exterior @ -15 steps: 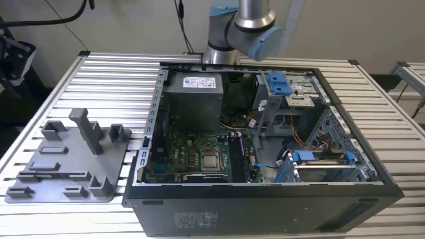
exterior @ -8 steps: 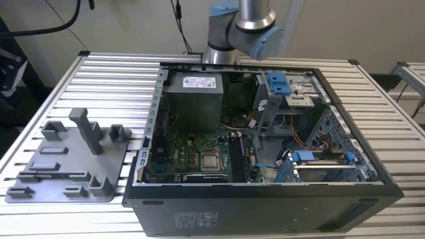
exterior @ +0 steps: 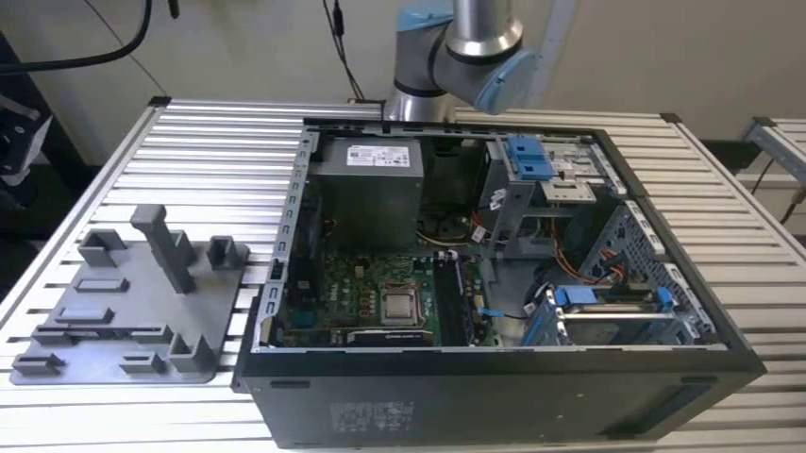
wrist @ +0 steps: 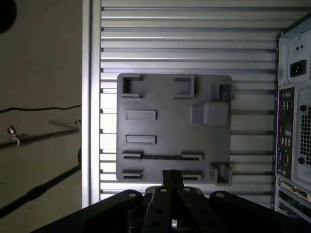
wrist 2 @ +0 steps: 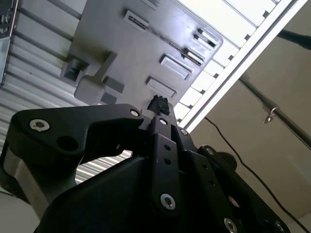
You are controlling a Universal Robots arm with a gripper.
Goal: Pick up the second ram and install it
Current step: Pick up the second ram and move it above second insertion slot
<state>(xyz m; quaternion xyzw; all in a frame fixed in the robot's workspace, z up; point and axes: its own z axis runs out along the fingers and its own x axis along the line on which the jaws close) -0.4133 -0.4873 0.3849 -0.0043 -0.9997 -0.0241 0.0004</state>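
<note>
While I watch through both wrist views, the gripper hangs above one edge of the gray holder plate, its fingers pressed together on nothing. The second ram stands on edge between two slots of that plate, near the fingertips but apart from them. A tall gray block rises from the plate nearby. The open computer case sits just beside the plate on the slatted table.

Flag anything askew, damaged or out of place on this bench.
Nothing stands out. The gray plastic holder plate lies flat on the slatted metal table, and the thin dark memory stick sits straight in its slots.
</note>
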